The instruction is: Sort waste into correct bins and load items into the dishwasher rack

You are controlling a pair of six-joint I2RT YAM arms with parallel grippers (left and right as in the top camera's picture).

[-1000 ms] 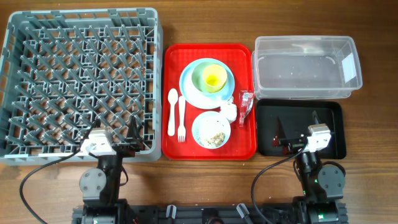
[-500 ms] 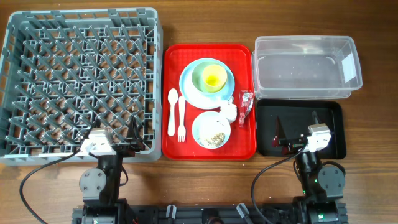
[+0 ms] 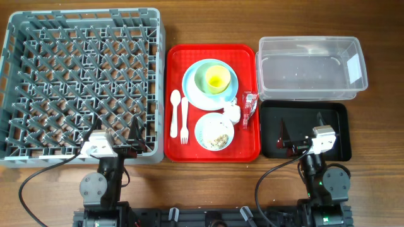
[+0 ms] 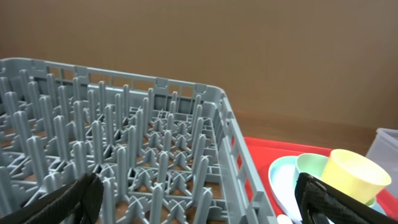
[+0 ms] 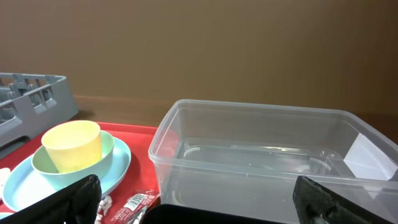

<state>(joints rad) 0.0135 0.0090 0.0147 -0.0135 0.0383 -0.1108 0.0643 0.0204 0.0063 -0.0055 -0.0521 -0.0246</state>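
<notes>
Overhead, rack (image 3: 25,38): left of frame; your left claw (image 3: 117,133) spread wide at its lower edge.
Overhead, red tray (image 3: 173,63): centre; plate (image 3: 192,88), green bowl (image 3: 203,74) and cup (image 3: 217,79) stacked at top; spoon (image 3: 175,113), fork (image 3: 184,120) left; blue bowl (image 3: 205,123) with scraps (image 3: 219,139) bottom; tissue (image 3: 233,112), wrapper (image 3: 249,104) right.
Overhead, tub (image 3: 309,43): upper right; black tray (image 3: 338,135) below it, under your right claw (image 3: 302,126).
Left wrist: fingers (image 4: 68,199) wide apart at both lower corners; rack between, cup lower right.
Right wrist: fingers (image 5: 74,199) wide apart; tub centre, cup left, wrapper at bottom edge.

Left arm (image 3: 100,184) and right arm (image 3: 323,180) are black with round grey joints, white wrist camera blocks (image 3: 100,145), looping black cables (image 3: 21,192) and matte-black claw fingers (image 4: 71,200).
</notes>
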